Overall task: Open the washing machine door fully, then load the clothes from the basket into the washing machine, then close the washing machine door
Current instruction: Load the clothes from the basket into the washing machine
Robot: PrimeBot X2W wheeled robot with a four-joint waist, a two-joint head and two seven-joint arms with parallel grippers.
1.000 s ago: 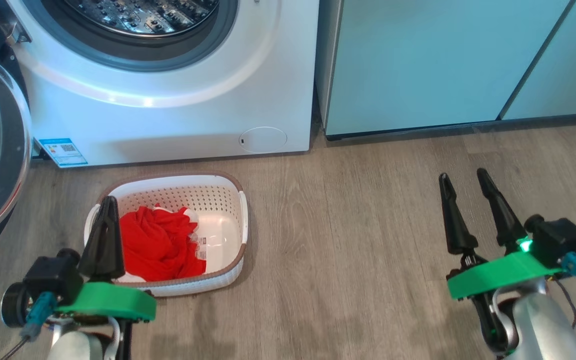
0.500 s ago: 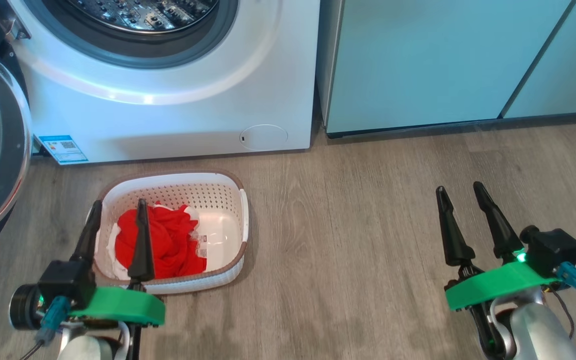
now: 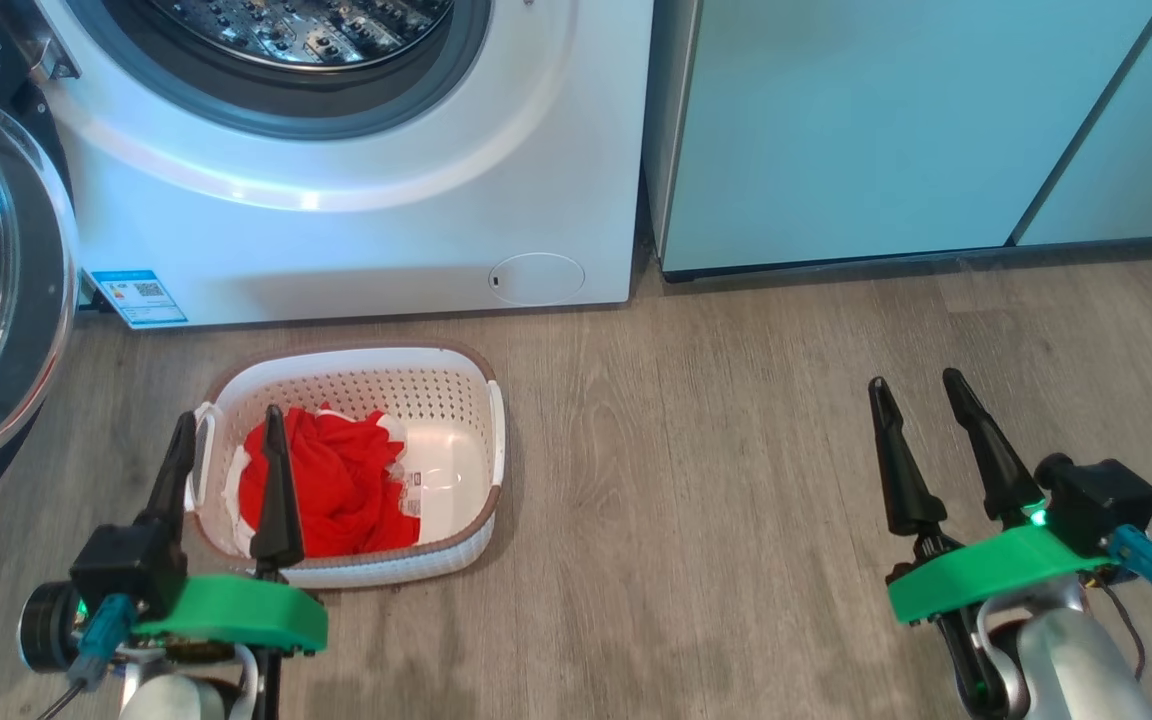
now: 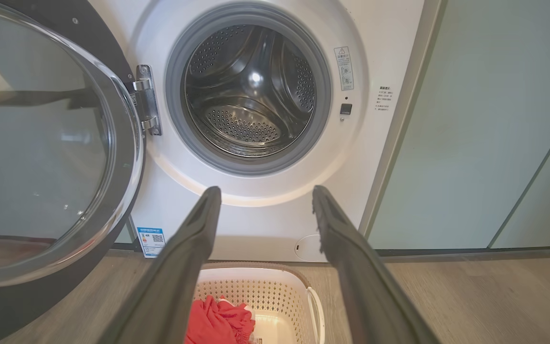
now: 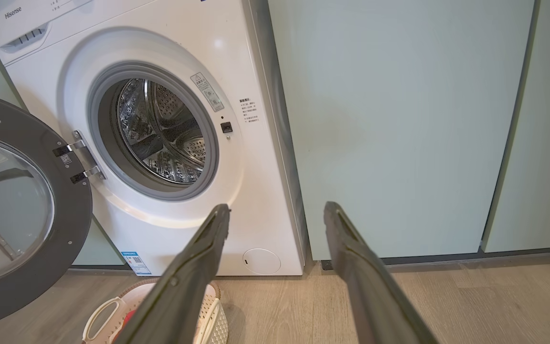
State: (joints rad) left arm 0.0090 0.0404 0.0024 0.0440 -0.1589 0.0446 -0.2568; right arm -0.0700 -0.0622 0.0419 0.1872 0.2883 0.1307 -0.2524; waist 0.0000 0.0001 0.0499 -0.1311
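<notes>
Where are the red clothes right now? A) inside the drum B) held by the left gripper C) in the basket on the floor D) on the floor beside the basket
C: the clothes lie in the basket before the washing machine, and the left gripper is open, holding nothing.

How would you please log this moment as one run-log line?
washing machine door: open | clothes: in basket | left gripper: open, empty, near basket | right gripper: open, empty
</notes>
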